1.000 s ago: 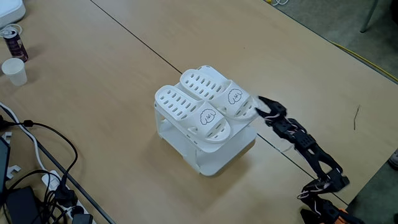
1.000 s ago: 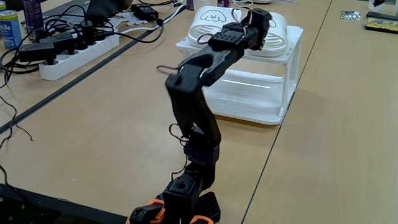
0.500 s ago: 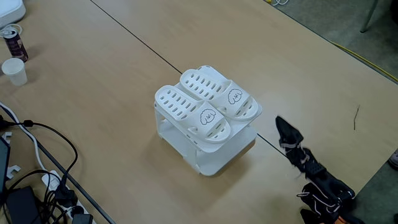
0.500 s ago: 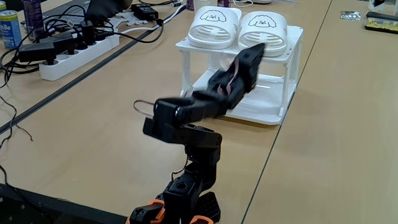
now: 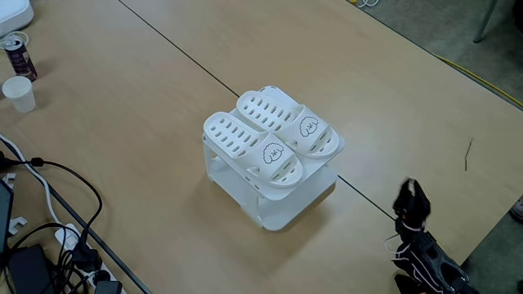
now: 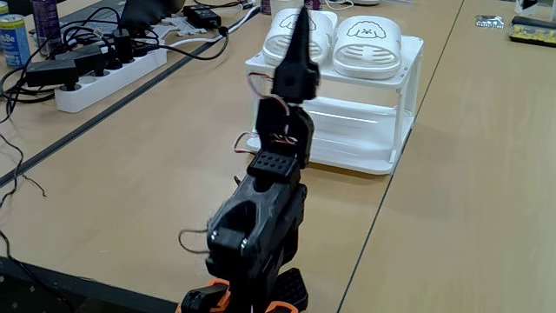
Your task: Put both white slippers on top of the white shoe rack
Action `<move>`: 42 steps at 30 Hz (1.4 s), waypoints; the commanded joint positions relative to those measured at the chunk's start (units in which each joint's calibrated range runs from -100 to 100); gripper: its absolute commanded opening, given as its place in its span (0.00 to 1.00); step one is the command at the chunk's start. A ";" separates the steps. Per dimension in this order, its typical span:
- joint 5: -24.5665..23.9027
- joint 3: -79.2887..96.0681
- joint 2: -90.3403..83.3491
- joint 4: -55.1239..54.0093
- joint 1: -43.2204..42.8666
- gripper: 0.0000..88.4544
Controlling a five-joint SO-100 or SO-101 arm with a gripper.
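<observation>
1. Gripper (image 6: 298, 30) points straight up, well clear of the rack; its fingers look pressed together with nothing between them.
2. I see both white slippers (image 5: 274, 137) lying side by side on the white shoe rack (image 5: 278, 208), slotted holes and cartoon faces up.

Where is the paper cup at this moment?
In a fixed view the white paper cup stands on the table at the far left edge, just below a dark can and well left of the shoe rack.

Lab bench (power strip (image 6: 104, 74), cables (image 5: 57, 204)).
</observation>
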 commanded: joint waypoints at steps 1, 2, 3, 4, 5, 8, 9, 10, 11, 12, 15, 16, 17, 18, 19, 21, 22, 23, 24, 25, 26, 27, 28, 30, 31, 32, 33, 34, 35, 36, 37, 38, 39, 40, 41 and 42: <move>0.42 0.27 -1.46 -13.50 -3.11 0.01; 0.42 0.27 -1.79 -16.69 -3.77 0.01; 0.42 0.27 -1.88 -19.54 -4.26 0.01; 0.42 0.27 -1.88 -22.82 -4.26 0.01; 0.42 0.27 -1.88 -25.58 -4.26 0.01; 0.42 0.27 -1.88 -35.93 -4.34 0.01; 0.42 0.27 -1.88 -39.12 -4.34 0.01; 0.42 0.27 -1.88 -41.80 -4.34 0.01; 0.42 0.27 -1.96 -42.66 -4.26 0.01; 0.42 0.27 -1.96 -42.32 -4.01 0.01; 0.42 0.27 -1.88 -42.23 -3.60 0.01; 0.42 0.27 -1.79 -42.23 -3.60 0.01; 0.42 0.27 -1.79 -42.23 -3.60 0.01; 0.42 0.27 -1.79 -42.23 -3.60 0.01; 0.42 0.27 -1.79 -42.23 -3.60 0.01; 0.42 0.27 -1.79 -42.23 -3.60 0.01; 0.42 0.27 -1.79 -42.23 -3.60 0.01; 0.42 0.27 -1.79 -42.23 -3.60 0.01; 0.42 0.27 -1.79 -42.23 -3.60 0.01; 0.42 0.27 -1.79 -42.23 -3.60 0.01; 0.42 0.27 -1.79 -42.23 -3.60 0.01; 0.42 0.27 -1.79 -42.23 -3.60 0.01; 0.42 0.27 -1.79 -42.23 -3.60 0.01; 0.42 0.27 -1.79 -42.23 -3.60 0.01; 0.42 0.27 -1.79 -42.23 -3.60 0.01; 0.42 0.27 -1.79 -42.23 -3.60 0.01; 0.42 0.27 -1.79 -42.23 -3.60 0.01; 0.42 0.27 -1.79 -42.23 -3.60 0.01; 0.42 0.27 -1.79 -42.23 -3.60 0.01; 0.42 0.27 -1.79 -42.23 -3.60 0.01; 0.42 0.27 -1.79 -42.23 -3.60 0.01; 0.42 0.27 -1.79 -42.23 -3.60 0.01; 0.42 0.27 -1.79 -42.23 -3.60 0.01; 0.42 0.27 -1.79 -42.23 -3.60 0.01; 0.42 0.27 -1.79 -42.23 -3.60 0.01; 0.42 0.27 -1.79 -42.23 -3.60 0.01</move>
